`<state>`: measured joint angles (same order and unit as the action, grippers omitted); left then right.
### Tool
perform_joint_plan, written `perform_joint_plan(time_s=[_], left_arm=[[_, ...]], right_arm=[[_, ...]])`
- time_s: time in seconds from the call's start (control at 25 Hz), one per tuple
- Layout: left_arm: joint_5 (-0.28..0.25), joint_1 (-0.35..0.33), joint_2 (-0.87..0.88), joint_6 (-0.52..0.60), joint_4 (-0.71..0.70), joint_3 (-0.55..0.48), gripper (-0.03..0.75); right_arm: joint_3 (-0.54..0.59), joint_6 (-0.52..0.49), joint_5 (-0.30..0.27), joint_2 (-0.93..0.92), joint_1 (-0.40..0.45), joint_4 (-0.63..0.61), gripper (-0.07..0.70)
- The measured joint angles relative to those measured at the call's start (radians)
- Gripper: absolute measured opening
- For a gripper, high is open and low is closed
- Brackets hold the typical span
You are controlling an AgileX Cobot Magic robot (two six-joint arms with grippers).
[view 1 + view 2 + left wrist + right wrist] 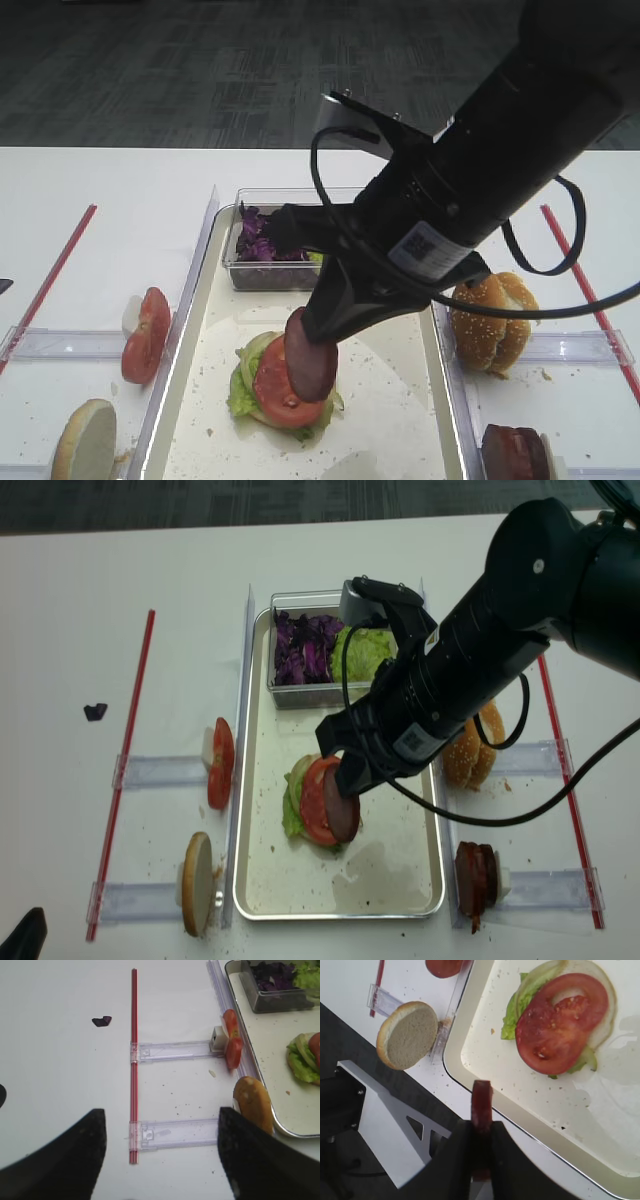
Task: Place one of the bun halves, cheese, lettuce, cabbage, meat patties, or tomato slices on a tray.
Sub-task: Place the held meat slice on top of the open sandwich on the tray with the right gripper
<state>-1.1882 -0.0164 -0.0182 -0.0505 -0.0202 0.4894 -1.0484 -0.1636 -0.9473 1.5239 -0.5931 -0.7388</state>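
Right gripper (345,792) is clamped on one meat patty (311,357), held on edge over the tomato slice (279,386) and lettuce (242,385) stacked on the tray (400,895); contact with the slice can't be judged. The right arm covers the tray's middle and part of the clear box (283,695) at the far end, which holds purple cabbage (305,645) and more green leaves. The near right part of the tray floor is bare apart from crumbs. Left of the tray rim: standing tomato slices (220,763) and a bun half (197,882) on edge. Right of it: sesame bun halves (474,752) and spare patties (476,875). Left gripper fingers (260,1155) stand spread apart over the table, holding nothing, beside the red strip (133,1065).
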Motion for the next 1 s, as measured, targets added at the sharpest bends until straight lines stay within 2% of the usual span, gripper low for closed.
perform_joint_plan(time_s=[0.36,0.48,0.64,0.76,1.0], left_arm=[[0.0,0.0,0.0,0.0,0.0,0.0,0.439],[0.0,0.0,0.0,0.0,0.0,0.0,0.439],[0.0,0.0,0.0,0.0,0.0,0.0,0.439],[0.0,0.0,0.0,0.0,0.0,0.0,0.439],[0.0,0.0,0.0,0.0,0.0,0.0,0.439]], right_arm=[[0.0,-0.05,0.026,0.052,0.002,-0.002,0.122],[0.0,-0.089,0.022,0.061,0.04,-0.033,0.122],[0.034,-0.231,-0.016,0.082,0.155,-0.171,0.122],[0.071,-0.363,-0.084,0.105,0.22,-0.296,0.122],[0.136,-0.526,-0.136,0.114,0.23,-0.466,0.122]])
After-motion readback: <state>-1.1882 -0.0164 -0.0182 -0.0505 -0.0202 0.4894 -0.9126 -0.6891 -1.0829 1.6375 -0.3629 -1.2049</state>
